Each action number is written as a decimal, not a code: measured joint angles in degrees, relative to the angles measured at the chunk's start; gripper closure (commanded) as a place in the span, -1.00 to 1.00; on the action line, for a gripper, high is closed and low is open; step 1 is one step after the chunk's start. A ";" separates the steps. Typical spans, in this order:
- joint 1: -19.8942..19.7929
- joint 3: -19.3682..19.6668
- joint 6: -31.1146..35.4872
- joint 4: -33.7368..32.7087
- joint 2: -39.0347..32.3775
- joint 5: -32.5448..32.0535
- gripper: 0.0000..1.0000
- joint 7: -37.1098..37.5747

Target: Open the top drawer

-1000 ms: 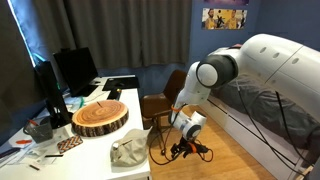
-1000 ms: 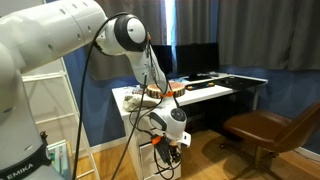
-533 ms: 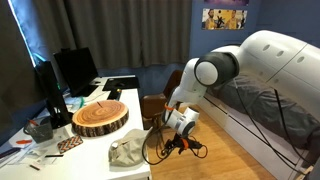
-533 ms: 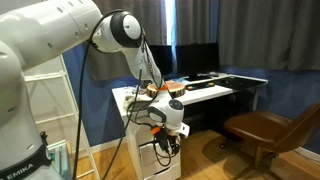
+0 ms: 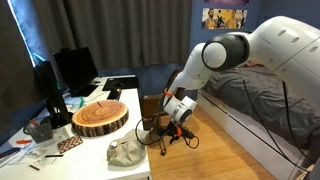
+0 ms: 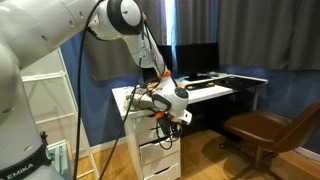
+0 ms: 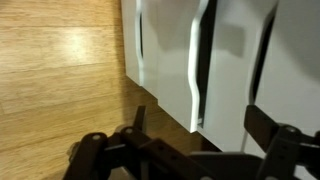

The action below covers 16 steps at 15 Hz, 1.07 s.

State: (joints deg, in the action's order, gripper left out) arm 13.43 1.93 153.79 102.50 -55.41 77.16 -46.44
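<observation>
With its jaws spread wide, the gripper hovers just before the shut top drawer under the desk, and should square up, hook the gap at the front's edge, then pull straight out.

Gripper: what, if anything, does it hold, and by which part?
Nothing. The gripper is open and empty, facing the white drawer fronts.
</observation>
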 measured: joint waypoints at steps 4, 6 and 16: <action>-5.52 -5.53 -3.69 0.02 1.84 0.55 -1.00 -0.54; -7.41 -7.69 -4.91 0.13 1.87 0.55 -1.00 -0.85; -9.76 -12.24 -10.59 0.88 0.88 6.61 -1.00 -8.71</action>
State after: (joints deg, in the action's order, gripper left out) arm 3.67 -10.31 143.20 103.38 -54.53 83.77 -55.15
